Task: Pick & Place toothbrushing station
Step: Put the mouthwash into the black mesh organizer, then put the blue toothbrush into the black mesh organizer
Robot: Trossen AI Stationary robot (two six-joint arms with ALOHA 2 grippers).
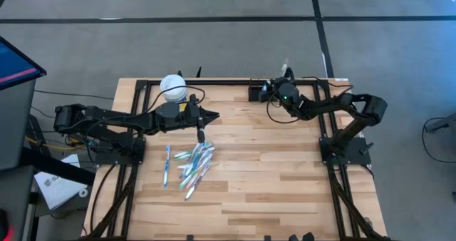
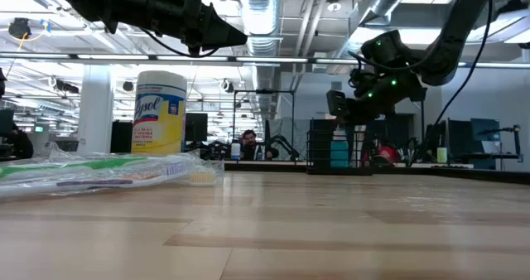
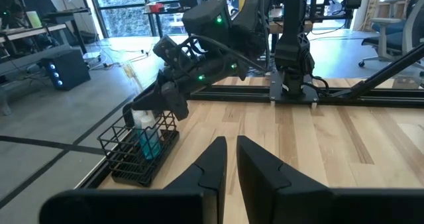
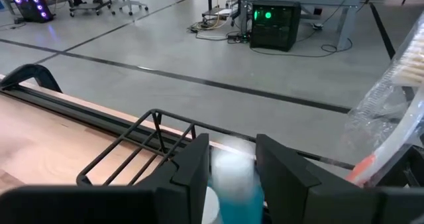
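Jaws of right gripper [image 1: 265,93] apart over toothbrushing station [image 1: 256,93] — long axis seemingly along far edge.

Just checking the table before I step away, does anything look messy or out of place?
Only the toothbrushes stand out: they lie in a loose, crisscrossed pile on the bare wood near the left claw, one blue one apart from the heap. The black wire caddy at the table's far edge sits upright under the right claw.
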